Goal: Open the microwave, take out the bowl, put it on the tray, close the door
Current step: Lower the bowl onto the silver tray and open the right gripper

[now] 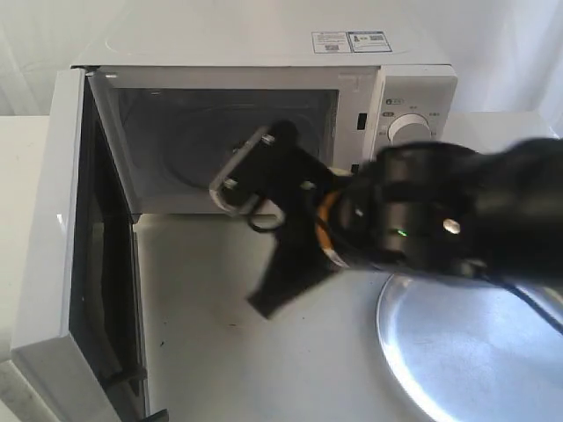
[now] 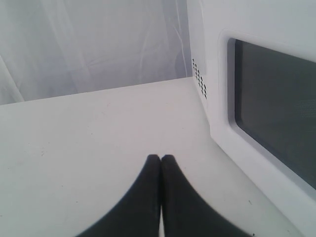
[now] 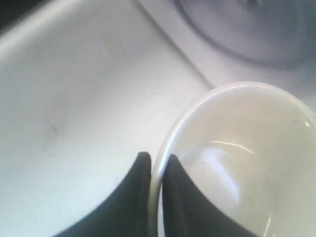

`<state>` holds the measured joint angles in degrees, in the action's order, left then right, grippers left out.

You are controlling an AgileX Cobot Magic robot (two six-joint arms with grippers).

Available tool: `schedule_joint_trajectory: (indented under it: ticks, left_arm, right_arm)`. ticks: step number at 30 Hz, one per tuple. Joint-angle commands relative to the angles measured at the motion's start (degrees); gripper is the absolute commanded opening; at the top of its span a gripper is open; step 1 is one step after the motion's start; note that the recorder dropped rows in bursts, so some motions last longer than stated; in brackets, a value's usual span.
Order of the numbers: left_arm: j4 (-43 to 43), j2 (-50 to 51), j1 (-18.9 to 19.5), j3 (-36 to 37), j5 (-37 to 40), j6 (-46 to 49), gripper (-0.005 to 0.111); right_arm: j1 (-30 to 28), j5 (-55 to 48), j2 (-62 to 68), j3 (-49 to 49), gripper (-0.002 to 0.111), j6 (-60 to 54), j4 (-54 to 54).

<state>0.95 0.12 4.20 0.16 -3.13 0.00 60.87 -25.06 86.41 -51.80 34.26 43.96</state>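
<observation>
The white microwave (image 1: 264,44) stands at the back with its door (image 1: 53,220) swung wide open to the left. In the right wrist view my right gripper (image 3: 155,158) is shut on the rim of the cream-white bowl (image 3: 247,163), one finger inside and one outside, just in front of the oven's opening. In the exterior view the black right arm (image 1: 422,211) reaches across in front of the cavity and I cannot make out the bowl. The silver tray (image 1: 457,352) lies at the front right. My left gripper (image 2: 161,157) is shut and empty over the table, beside the door's outer face (image 2: 266,98).
The glass turntable (image 3: 247,29) shows inside the cavity. Vent holes (image 2: 198,76) mark the microwave's side. A white curtain hangs behind the white table (image 2: 89,148). The open door takes up the left part of the table.
</observation>
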Motion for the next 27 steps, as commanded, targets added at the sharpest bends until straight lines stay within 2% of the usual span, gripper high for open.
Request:
schedule_joint_trajectory:
  ticks: [1, 6, 10, 13, 15, 21, 23, 25, 27]
  left_arm:
    - [-0.5, -0.1, 0.0, -0.2, -0.2, 0.0, 0.000]
    - [-0.5, -0.1, 0.0, -0.2, -0.2, 0.0, 0.000]
    - [-0.5, -0.1, 0.0, -0.2, -0.2, 0.0, 0.000]
    - [-0.5, -0.1, 0.0, -0.2, -0.2, 0.0, 0.000]
    - [-0.5, -0.1, 0.0, -0.2, -0.2, 0.0, 0.000]
    - [-0.5, -0.1, 0.0, -0.2, -0.2, 0.0, 0.000]
    - [-0.5, -0.1, 0.0, -0.2, -0.2, 0.0, 0.000]
    - [-0.5, -0.1, 0.0, -0.2, -0.2, 0.0, 0.000]
    - [-0.5, -0.1, 0.0, -0.2, -0.2, 0.0, 0.000]
  right_arm:
    - [-1.4, -10.4, -6.2, 11.8, 0.000, 12.2, 5.0]
    - [-2.9, -10.6, -6.9, 22.0, 0.000, 30.3, 16.3]
    - [-2.9, -10.1, -6.9, 26.0, 0.000, 42.0, 24.3]
    - [-2.9, -9.3, -6.9, 27.3, 0.000, 41.2, 25.0]
    - [-2.9, -9.1, -6.9, 27.4, 0.005, 41.4, 25.0]
    - [-2.9, -6.5, -6.9, 27.4, 0.035, 42.2, 25.7]
    - [-2.9, -7.7, -6.9, 27.4, 0.041, 44.0, 27.0]
    - [-2.7, -9.8, -7.3, 27.3, 0.040, 48.6, 31.6]
    - [-1.5, -10.1, -9.4, 26.9, 0.034, 53.5, 36.7]
